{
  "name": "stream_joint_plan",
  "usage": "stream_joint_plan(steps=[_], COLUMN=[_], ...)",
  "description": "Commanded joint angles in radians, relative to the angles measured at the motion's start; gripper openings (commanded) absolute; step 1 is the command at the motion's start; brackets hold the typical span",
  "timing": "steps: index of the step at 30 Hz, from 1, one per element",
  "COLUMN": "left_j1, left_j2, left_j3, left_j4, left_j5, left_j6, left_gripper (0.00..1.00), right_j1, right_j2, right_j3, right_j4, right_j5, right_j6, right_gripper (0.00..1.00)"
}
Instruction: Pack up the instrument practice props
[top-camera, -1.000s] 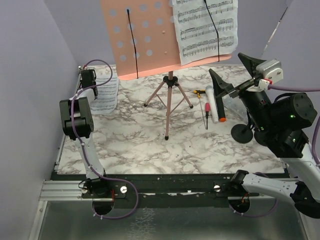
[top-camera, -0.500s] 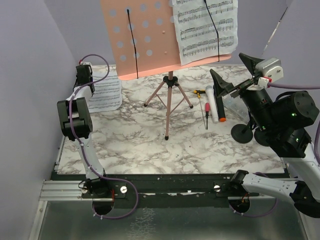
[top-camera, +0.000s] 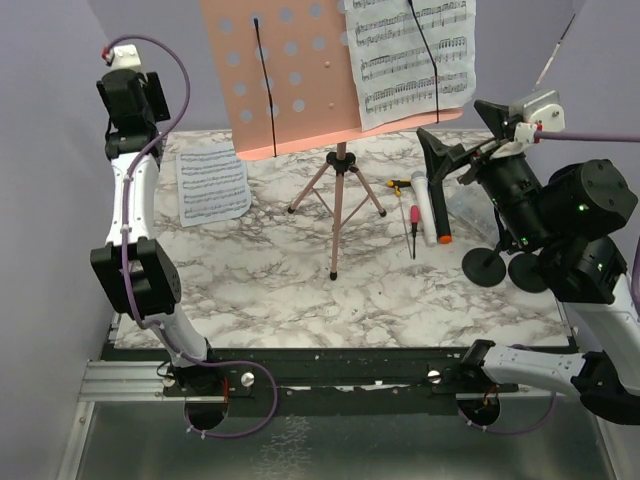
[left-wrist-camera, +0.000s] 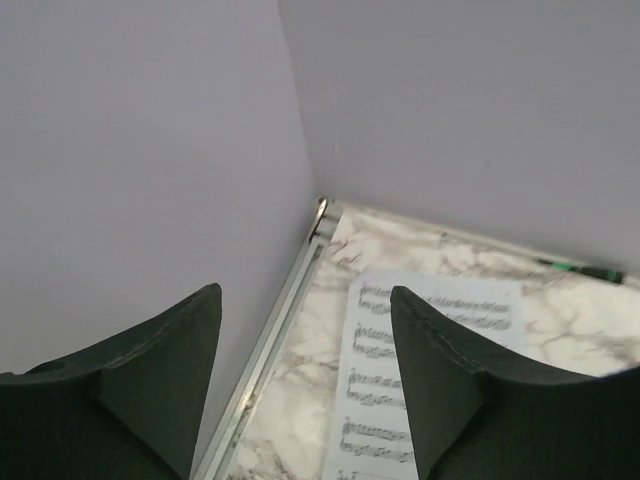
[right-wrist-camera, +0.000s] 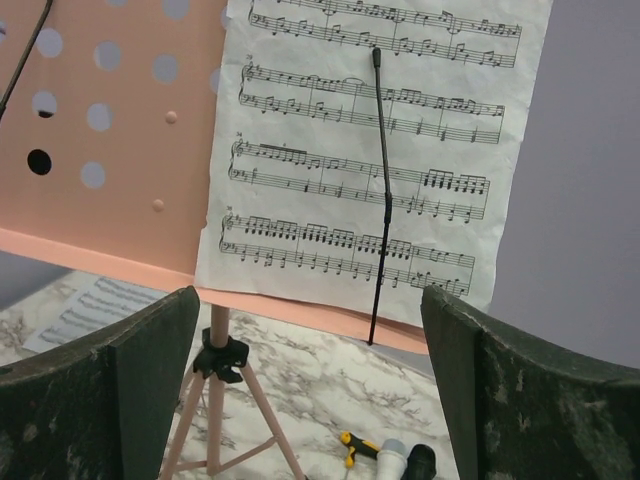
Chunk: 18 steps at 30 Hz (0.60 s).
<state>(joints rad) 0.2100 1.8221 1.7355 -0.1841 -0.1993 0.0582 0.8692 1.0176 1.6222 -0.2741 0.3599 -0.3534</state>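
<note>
The pink music rest (top-camera: 280, 80) stands on its tripod (top-camera: 338, 200) at the back, with one white sheet-music page (top-camera: 410, 60) under a black wire clip. A second page (top-camera: 212, 185) lies flat on the table at the left. High above its far end hangs my left gripper (top-camera: 140, 118), open and empty; in the left wrist view the gripper (left-wrist-camera: 305, 295) looks down on that page (left-wrist-camera: 430, 370). My right gripper (top-camera: 465, 140) is open in the air, facing the clipped page (right-wrist-camera: 370, 150). The white microphone (top-camera: 430, 210) and two round-based holders (top-camera: 485, 268) lie at the right.
A red-handled screwdriver (top-camera: 411, 215) and a yellow-handled tool (top-camera: 398, 184) lie left of the white microphone. A dark microphone head (right-wrist-camera: 420, 462) shows beside the white one. Lilac walls close in on the left, back and right. The table's metal rail (left-wrist-camera: 270, 340) runs along the left edge.
My left gripper opened and let go of the page, which dropped flat onto the table. The left arm then rose and swung back. The right gripper shifted slightly.
</note>
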Motion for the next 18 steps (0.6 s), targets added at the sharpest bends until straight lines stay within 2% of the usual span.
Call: stream_joint_plan(steps=[1, 7, 12, 18], left_j1=[0.005, 0.004, 0.005, -0.028], left_j2=[-0.147, -0.244, -0.295, -0.335], left_j3=[0.121, 0.282, 0.447, 0.590], left_j4=[-0.154, -0.310, -0.410, -0.428], left_j5=[0.116, 0.184, 0.282, 0.475], left_j6=[-0.147, -0.238, -0.319, -0.423], left_gripper=[0.71, 0.73, 0.75, 0.75], right_j1=[-0.001, 0.000, -0.001, -0.012], right_j2=[0.059, 0.176, 0.325, 0.397], right_j3=[0.101, 0.276, 0.515, 0.577], right_j4=[-0.125, -0.250, -0.415, -0.403], right_j5=[0.081, 0.115, 0.090, 0.127], right_j6=[0.058, 0.074, 0.121, 0.102], right_gripper=[0.96, 0.95, 0.94, 0.95])
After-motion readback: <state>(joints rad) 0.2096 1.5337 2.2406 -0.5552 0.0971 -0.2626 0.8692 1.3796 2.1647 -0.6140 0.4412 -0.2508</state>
